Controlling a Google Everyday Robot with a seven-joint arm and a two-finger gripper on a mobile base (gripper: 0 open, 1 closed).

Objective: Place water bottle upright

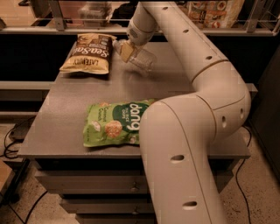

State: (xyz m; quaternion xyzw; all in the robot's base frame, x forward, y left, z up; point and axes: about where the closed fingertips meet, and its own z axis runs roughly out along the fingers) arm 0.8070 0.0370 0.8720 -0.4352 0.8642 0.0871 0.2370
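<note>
The water bottle [143,59] is clear ribbed plastic and lies tilted at the far middle of the grey table [61,118], its cap end pointing left toward the brown bag. My gripper [126,51] reaches in from above at the end of the long white arm and is shut on the bottle near its neck. The bottle looks slightly raised off the table top, with its base end lower and to the right. The cap is in view left of the fingers.
A brown-and-gold snack bag [87,53] lies flat at the far left. A green snack bag [114,123] lies near the front, partly behind my arm's elbow [183,144]. A rail with shelved goods [214,11] runs behind the table.
</note>
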